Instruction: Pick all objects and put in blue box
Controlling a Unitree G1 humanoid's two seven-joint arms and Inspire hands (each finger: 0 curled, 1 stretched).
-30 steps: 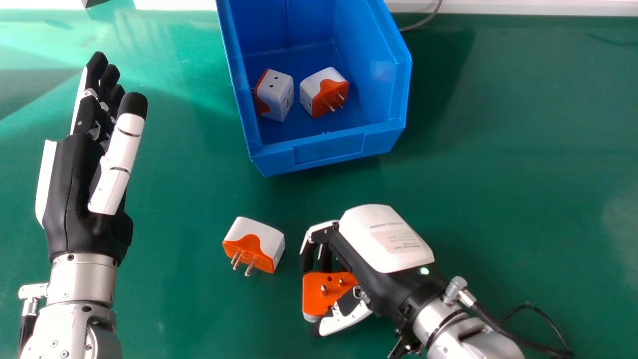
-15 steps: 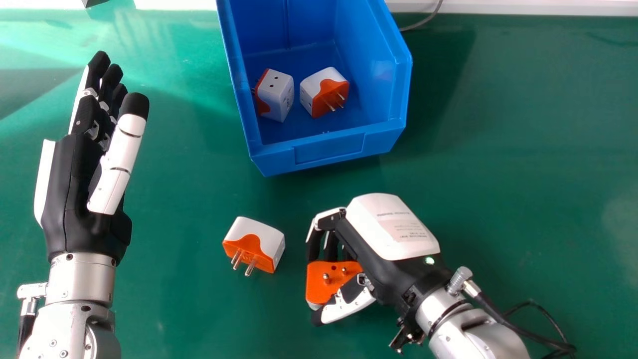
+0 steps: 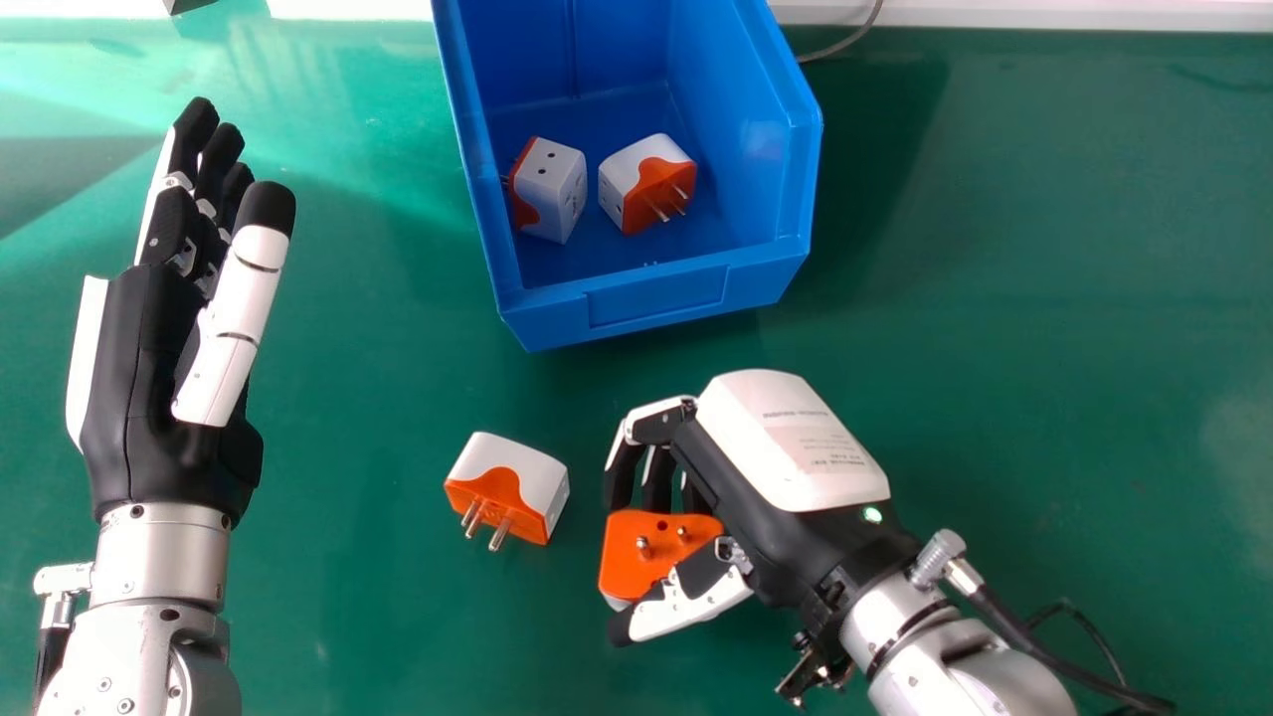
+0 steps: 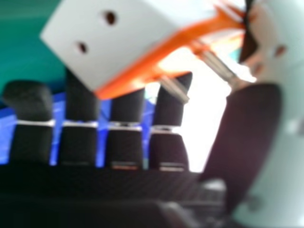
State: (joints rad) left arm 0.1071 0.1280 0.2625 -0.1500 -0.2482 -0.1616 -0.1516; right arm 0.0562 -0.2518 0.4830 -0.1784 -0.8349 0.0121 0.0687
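Head view: L robot hand (image 3: 149, 398) opened wide; pinned white-and-orange plastic adaptor (image 3: 512, 477) on green worktop (image 3: 358, 557); two similar adaptors (image 3: 557, 189) in blue plastic box (image 3: 656, 298); fourth, orange-faced adaptor (image 3: 646, 547) gripped by R robot hand (image 3: 751, 522). Drop risked if pinch slips; box may be clipped if carry's too low. Small label (image 3: 820, 443): print n/legible.

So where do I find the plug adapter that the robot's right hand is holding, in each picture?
Head view: the held plug adapter is low and near the middle, in the right hand, its orange face and pins showing.
Right hand view: it's close up, by the fingers, showing its white side, orange edge and pins.
Shared landmark: the right hand's thumb, beside the adapter in both.
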